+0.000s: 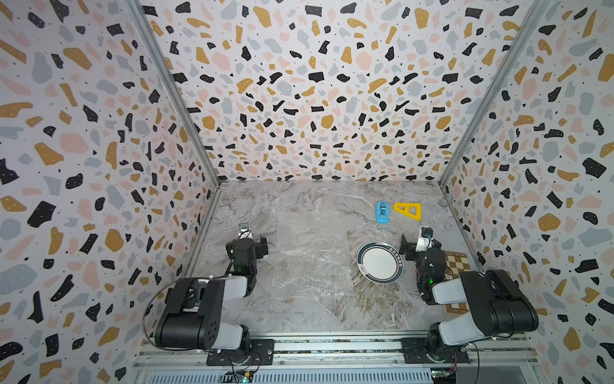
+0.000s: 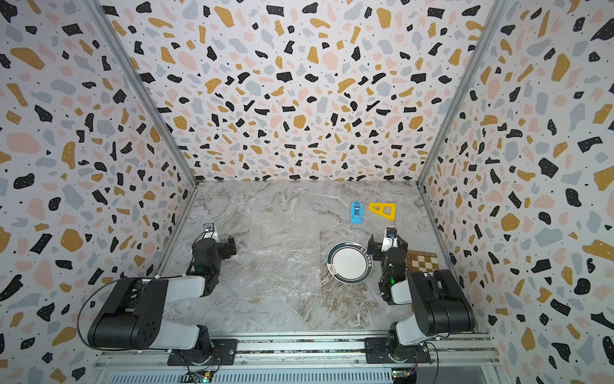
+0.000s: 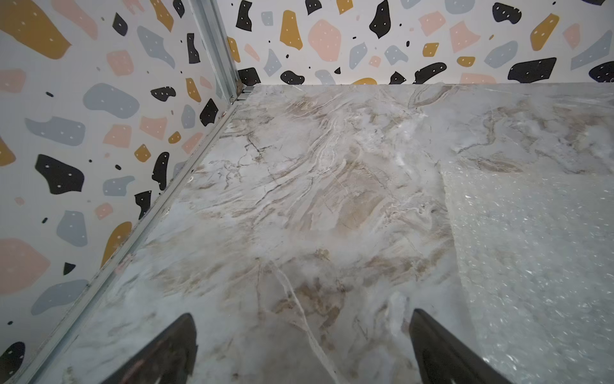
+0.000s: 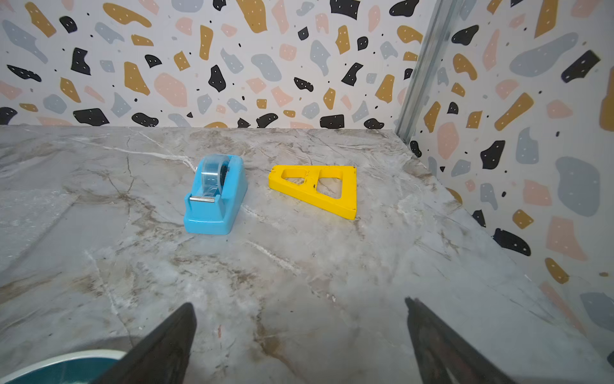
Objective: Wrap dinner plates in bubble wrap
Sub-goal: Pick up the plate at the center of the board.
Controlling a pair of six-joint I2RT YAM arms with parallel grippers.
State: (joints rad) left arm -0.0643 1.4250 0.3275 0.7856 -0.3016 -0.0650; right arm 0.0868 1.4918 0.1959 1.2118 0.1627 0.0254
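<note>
Black arms (image 1: 192, 309) (image 1: 491, 299) folded low, end effectors (image 3: 302, 314) (image 4: 299, 302) spread

Cannot read rim marks (image 1: 396, 258) on plate (image 1: 380, 262); see only part of board (image 1: 456, 262), 3 o'clock from plate, under right arm (image 1: 481, 299).

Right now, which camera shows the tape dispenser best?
The right wrist view: the tape dispenser sits close and sharp, with its clear roll and metal cutter visible. Both top views show the dispenser whole but tiny, just a small blue block. The left wrist view misses it entirely.
</note>
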